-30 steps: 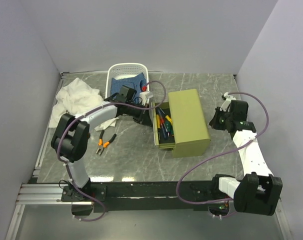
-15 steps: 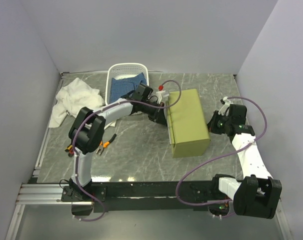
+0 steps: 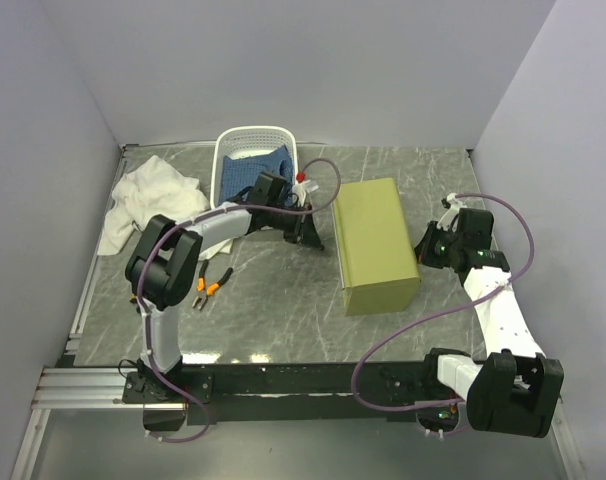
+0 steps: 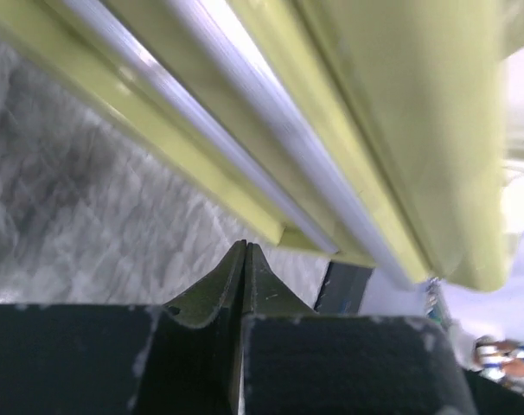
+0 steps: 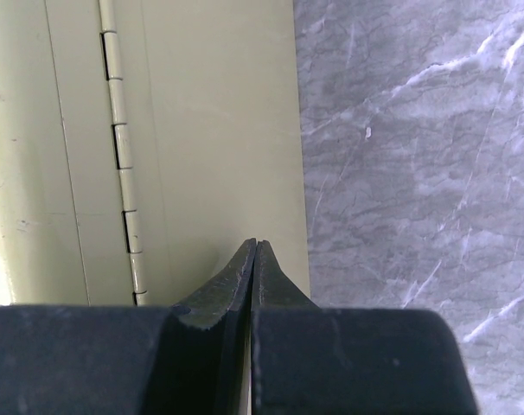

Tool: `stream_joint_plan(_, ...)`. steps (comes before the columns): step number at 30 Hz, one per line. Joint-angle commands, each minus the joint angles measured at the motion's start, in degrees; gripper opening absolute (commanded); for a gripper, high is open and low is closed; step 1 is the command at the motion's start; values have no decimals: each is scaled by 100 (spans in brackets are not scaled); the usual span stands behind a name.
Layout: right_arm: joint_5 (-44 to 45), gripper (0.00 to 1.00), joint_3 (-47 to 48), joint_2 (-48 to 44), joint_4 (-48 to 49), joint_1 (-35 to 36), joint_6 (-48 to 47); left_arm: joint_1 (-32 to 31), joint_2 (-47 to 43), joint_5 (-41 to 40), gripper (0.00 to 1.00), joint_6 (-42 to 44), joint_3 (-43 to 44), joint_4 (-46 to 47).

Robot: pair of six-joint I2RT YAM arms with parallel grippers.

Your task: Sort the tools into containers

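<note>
An olive-green boxy metal drawer chest (image 3: 375, 245) stands right of centre on a grey marble-patterned tabletop (image 3: 283, 320). Seen from overhead, its drawers are pushed in flush.

The left fingers (image 3: 312, 237) are pressed together with nothing between them. They sit low, just beside the chest's left face. In the left wrist view the joined tips (image 4: 245, 256) point at the bottom edge of the chest (image 4: 374, 112). Its ridged front fills the upper part of that view, and a thin strip of tabletop (image 4: 80, 216) shows between tips and metal. Contact cannot be told.

The right fingers (image 3: 430, 244) are also shut on nothing, at the opposite, right side of the chest. In the right wrist view their tips (image 5: 255, 251) meet over the edge of a flat olive panel (image 5: 201, 130) that carries a long hinge (image 5: 124, 173). Bare tabletop (image 5: 400, 130) lies just to the right. Whether they press on the panel cannot be told.

A pair of pliers with orange-black handles (image 3: 208, 287) lies on the tabletop near the left arm's lower part, well apart from both sets of fingers and from the chest.

A white oval perforated plastic basket (image 3: 233, 138) stands at the far edge, holding blue fabric (image 3: 245, 175). A crumpled white cloth (image 3: 153, 200) lies to its left.
</note>
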Motion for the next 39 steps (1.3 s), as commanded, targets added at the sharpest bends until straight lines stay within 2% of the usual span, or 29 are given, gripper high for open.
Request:
stream_joint_plan(1, 105, 0, 57, 36, 204, -16, -41, -236, 159, 349, 5, -387, 721, 614)
stream_joint_plan(5, 175, 0, 145, 80, 151, -25, -155, -360, 361, 541, 4, -403, 1118, 613)
stream_joint_plan(9, 219, 0, 163, 115, 160, -34, -199, -413, 414, 639, 4, -536, 952, 790)
stream_joint_plan(13, 246, 0, 206, 98, 134, -51, -304, -221, 56, 508, 8, -281, 611, 273)
stream_joint_plan(14, 411, 0, 293, 71, 108, -52, -339, -133, -111, 394, 12, -264, 461, 201)
stream_joint_plan(15, 561, 0, 347, 45, 55, -52, -383, -45, -487, 36, 26, -272, 303, 114)
stream_joint_plan(17, 972, 0, 522, -8, 28, -78, -550, 219, -1006, -239, 42, -307, -198, 16)
stream_joint_plan(21, 1632, 0, 952, 35, 160, -166, -682, 535, -1370, -398, 49, -509, -770, 165)
stream_joint_plan(23, 1670, 0, 1400, 88, 326, -253, -621, 571, -1352, -241, 51, -859, -1121, 848)
stream_joint_plan(25, 1294, 0, 1995, 237, 318, -262, -603, 606, -1204, 13, 52, -1132, -1367, 1499)
stream_joint_plan(26, 1066, 0, 2182, 316, 275, -236, -629, 606, -942, 172, 53, -1577, -1430, 2232)
stream_joint_plan(28, 652, 0, 2595, 589, 55, -219, -665, 615, -651, 471, 54, -2229, -1614, 3114)
stream_joint_plan(29, 589, 0, 2667, 659, -15, -192, -700, 607, -405, 507, 53, -2911, -1684, 4180)
stream_joint_plan(30, 589, 0, 2711, 799, -129, -192, -735, 554, -307, 525, 53, -3170, -1763, 4609)
stream_joint_plan(31, 650, 0, 2711, 853, -182, -192, -901, 519, -237, 438, 53, -3277, -1790, 4830)
stream_joint_plan(35, 764, 0, 2422, 1003, -192, -183, -1017, 387, 185, 349, 53, -3233, -1422, 4507)
stream_joint_plan(39, 624, 0, 2018, 950, -69, -192, -1016, 334, 528, 393, 53, -3928, -1430, 5349)
